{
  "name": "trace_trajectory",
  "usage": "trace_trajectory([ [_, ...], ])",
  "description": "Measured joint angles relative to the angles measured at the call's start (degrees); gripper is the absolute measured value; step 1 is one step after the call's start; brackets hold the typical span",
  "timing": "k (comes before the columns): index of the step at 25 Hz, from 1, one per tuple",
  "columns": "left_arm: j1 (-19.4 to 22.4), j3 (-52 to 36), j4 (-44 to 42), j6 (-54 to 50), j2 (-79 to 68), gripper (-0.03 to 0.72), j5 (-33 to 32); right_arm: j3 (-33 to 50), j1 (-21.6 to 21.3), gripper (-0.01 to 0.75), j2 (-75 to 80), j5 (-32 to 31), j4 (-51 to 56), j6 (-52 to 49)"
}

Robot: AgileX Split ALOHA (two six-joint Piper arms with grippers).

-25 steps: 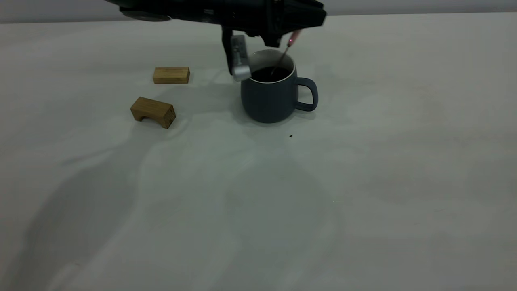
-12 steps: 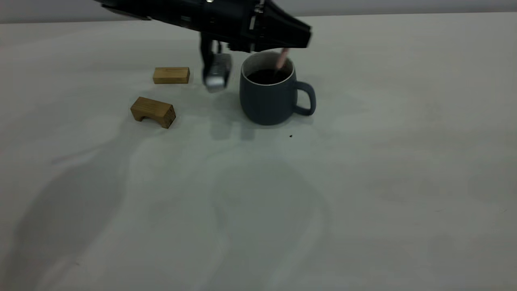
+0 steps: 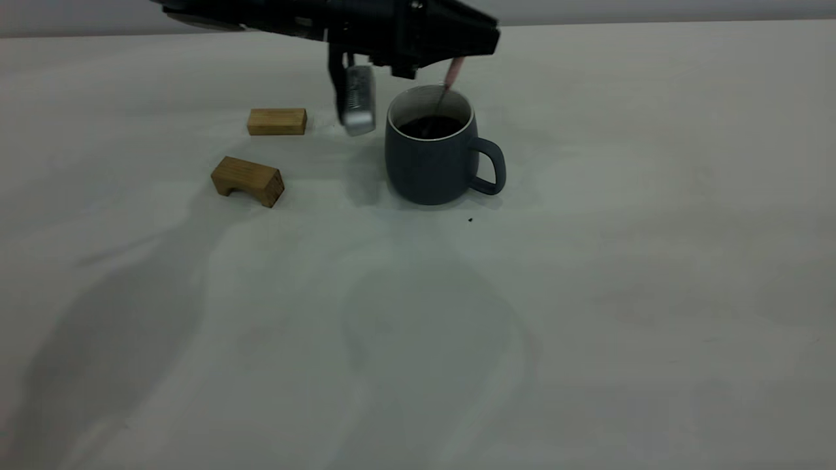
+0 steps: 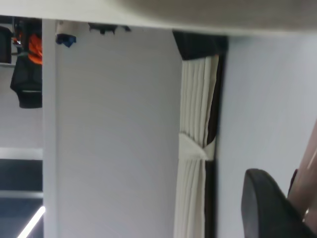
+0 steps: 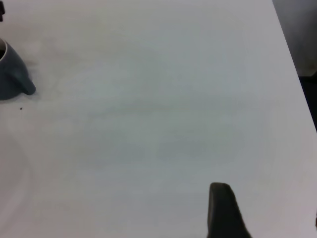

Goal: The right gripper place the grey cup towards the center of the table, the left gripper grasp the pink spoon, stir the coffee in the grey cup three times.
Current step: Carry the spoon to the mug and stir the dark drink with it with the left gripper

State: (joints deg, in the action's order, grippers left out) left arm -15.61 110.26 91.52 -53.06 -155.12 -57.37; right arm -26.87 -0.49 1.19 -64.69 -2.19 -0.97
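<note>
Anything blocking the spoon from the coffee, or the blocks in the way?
Nothing visible. The left gripper holds the pink spoon with its bowl inside the grey cup, reaching the coffee. Both wooden blocks sit apart, left of the cup.

Non-task items noted from my position:

- Rectangular wooden block [image 3: 277, 121]: tan, lies flat, toward far side of surface, left in exterior view.
- Arched wooden block [image 3: 247, 181]: darker tan, notch cut in underside, stands on its two feet, nearer camera than rectangular block, apart from it.
- My left wrist camera: pale pleated curtain [image 4: 197, 144], gathered by tie-back [image 4: 194, 150]; white wall panel [image 4: 111, 134] beside it; orange object [image 4: 34, 47] at edge, identity unclear.
</note>
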Motion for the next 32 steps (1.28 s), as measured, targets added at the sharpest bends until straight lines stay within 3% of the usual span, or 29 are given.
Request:
trace_trajectory([
  [6,-1.6,0.0,-0.5,-1.1,0.0,0.148,-4.1,0.0,0.0,0.470,0.0,0.0,0.0,0.0],
  [11,-0.7,0.0,-6.4,-8.9,0.0,0.148,-8.5,0.0,0.0,0.470,0.0,0.0,0.0,0.0],
  [18,2.3,0.0,-9.7,-12.1,0.0,0.148,-8.3,0.0,0.0,0.470,0.0,0.0,0.0,0.0],
  [24,1.9,0.0,-8.5,-6.7,0.0,0.148,-3.9,0.0,0.0,0.470,0.0,0.0,0.0,0.0],
  [32,0.9,0.1,-11.0,-3.8,0.0,0.148,-4.1,0.0,0.0,0.470,0.0,0.0,0.0,0.0],
])
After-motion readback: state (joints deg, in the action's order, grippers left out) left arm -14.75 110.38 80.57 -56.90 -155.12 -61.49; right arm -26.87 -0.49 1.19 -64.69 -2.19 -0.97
